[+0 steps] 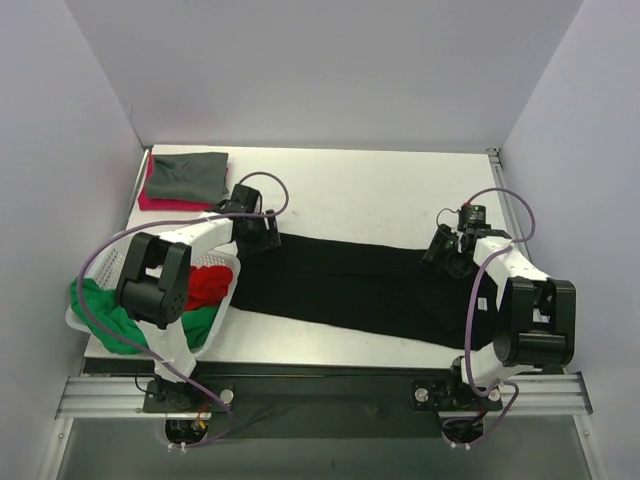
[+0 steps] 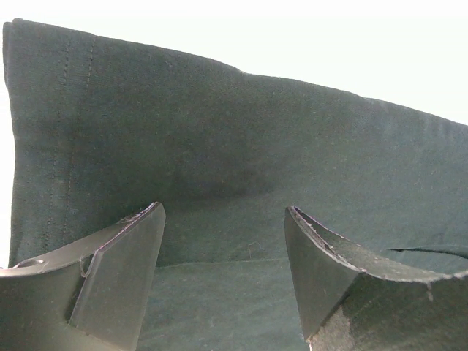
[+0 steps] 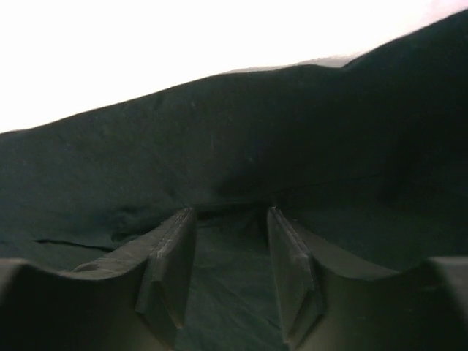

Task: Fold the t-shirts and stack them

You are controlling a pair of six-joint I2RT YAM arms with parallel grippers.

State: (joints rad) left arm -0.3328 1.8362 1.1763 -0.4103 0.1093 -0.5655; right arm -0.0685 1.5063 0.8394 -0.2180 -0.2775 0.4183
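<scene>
Edge of black t-shirt (image 1: pixel 350 285) runs just beyond left gripper (image 2: pixel 223 212), right gripper (image 3: pixel 227 213).

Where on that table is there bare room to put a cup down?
The widest bare patch is the far strip of table, between the folded stack and the right edge, behind the black t-shirt. A narrower strip runs in front of that shirt, along the near edge. The left side is crowded: the basket sits near the stack.

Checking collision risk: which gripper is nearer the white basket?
Left. The left gripper hangs just past the white basket, over the black t-shirt at its left end; the right gripper is across the table, at the shirt's right end.
</scene>
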